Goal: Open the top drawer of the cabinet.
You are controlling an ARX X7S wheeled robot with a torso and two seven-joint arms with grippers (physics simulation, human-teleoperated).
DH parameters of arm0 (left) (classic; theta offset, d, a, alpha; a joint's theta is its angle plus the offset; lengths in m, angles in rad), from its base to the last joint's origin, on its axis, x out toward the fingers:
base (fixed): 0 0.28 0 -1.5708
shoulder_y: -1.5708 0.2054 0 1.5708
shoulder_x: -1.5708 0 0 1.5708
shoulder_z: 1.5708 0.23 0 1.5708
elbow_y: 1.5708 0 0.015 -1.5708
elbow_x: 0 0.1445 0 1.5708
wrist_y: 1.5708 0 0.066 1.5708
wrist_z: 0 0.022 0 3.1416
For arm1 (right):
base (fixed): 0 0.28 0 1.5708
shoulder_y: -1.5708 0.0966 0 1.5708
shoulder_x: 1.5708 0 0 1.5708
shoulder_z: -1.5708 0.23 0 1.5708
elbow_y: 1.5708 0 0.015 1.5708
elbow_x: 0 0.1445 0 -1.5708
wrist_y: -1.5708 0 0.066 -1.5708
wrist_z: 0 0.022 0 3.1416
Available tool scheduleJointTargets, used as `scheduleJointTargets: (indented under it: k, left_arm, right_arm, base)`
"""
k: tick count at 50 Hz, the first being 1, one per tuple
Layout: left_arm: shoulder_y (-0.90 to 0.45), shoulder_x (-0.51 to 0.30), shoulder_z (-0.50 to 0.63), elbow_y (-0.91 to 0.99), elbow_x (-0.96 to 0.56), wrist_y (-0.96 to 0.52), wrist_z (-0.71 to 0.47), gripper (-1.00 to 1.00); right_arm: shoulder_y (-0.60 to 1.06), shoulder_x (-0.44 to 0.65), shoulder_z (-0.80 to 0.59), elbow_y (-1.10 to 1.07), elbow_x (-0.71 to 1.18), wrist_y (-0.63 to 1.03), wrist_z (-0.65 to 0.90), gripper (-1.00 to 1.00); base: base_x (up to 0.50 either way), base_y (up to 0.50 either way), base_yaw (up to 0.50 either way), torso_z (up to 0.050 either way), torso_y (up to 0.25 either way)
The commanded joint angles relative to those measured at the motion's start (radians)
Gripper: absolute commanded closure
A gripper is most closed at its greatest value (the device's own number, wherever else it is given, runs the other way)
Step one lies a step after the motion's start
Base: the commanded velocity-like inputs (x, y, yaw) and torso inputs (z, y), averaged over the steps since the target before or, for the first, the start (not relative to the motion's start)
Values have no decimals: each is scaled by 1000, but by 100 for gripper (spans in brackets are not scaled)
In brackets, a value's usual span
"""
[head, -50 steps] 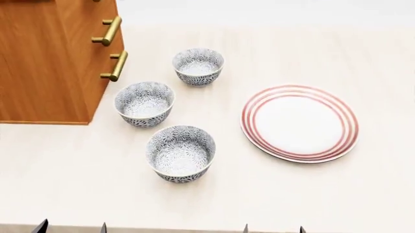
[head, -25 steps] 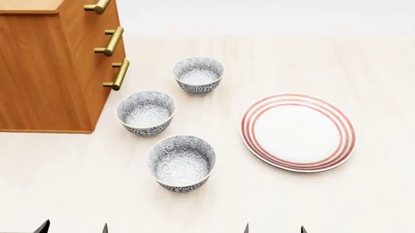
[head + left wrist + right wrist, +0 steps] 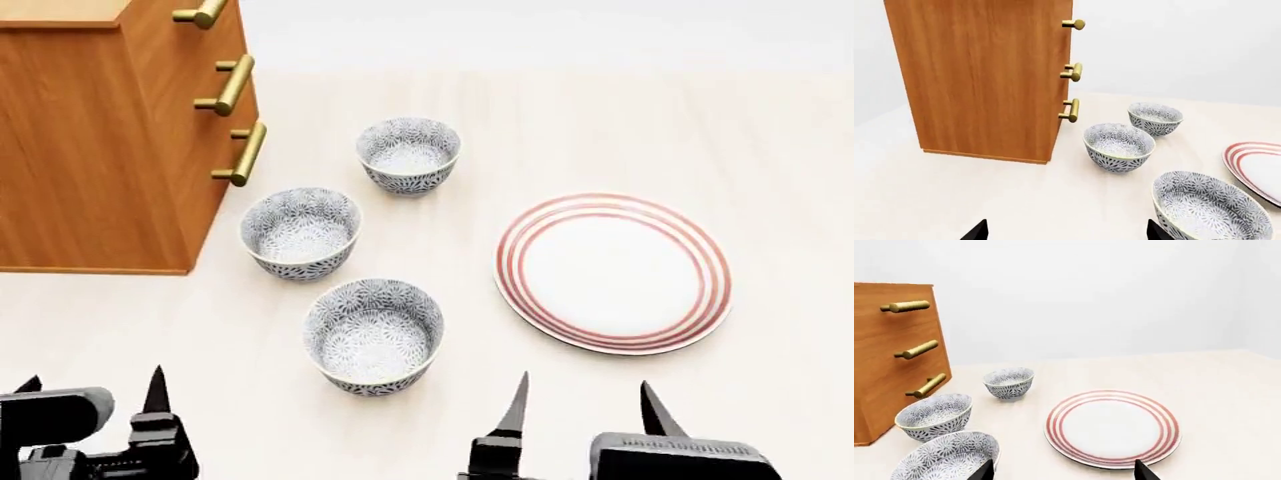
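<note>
Starting the approach: both the left gripper (image 3: pixel 91 400) and right gripper (image 3: pixel 582 400) hang spread and empty at the near edge. Top drawer (image 3: pixel 187 35) sits closed, far left in the cabinet (image 3: pixel 94 150). Next move probably requires reaching its handle (image 3: pixel 202 14).

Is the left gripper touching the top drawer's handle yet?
Apart. The head view shows the left gripper low by the table's near edge, with bare table between it and the cabinet; the top drawer's handle sits far beyond.

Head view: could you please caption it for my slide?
Both open grippers, left and right, hover before three bowls, far from the closed top drawer.
</note>
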Motion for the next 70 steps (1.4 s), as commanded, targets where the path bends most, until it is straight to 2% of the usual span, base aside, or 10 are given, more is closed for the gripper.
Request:
scheduleJointTargets:
  k: [1, 6, 14, 19, 27, 28, 36, 70]
  left_arm:
    - [-210, -48, -114, 451, -247, -607, -106, -100]
    - [-207, -60, -123, 517, -278, -662, -116, -100]
    - [-152, -85, -110, 540, -263, -606, -105, -100]
    - [-122, -115, -44, 538, -217, -547, -99, -100]
    - [-83, -130, -19, 535, -191, -504, -102, -100]
    - [-59, -148, 19, 534, -145, -451, -107, -100]
    - [-67, -134, -25, 534, -175, -472, -116, -100]
    - [-53, -144, -14, 505, -187, -453, -119, -100]
  right_arm:
    - [244, 45, 98, -411, 220, 550, 99, -100]
    - [269, 55, 129, -489, 263, 619, 124, -100]
    - [214, 64, 121, -535, 269, 612, 129, -100]
    - [176, 62, 117, -533, 265, 579, 121, -100]
    - [156, 60, 127, -519, 281, 558, 110, -100]
    - [150, 61, 124, -516, 274, 545, 107, -100]
    - [137, 70, 113, -526, 272, 538, 110, -100]
    - [131, 84, 100, -500, 284, 507, 109, -100]
  base:
    - [0, 0, 0, 0, 0]
    - [0, 0, 0, 0, 0]
    - [0, 0, 0, 0, 0]
    - [0, 0, 0, 0, 0]
    - [54, 0, 0, 0, 0]
    - [320, 0, 0, 0, 0]
    - [415, 0, 0, 0, 0]
    - [481, -56, 0, 0, 0]
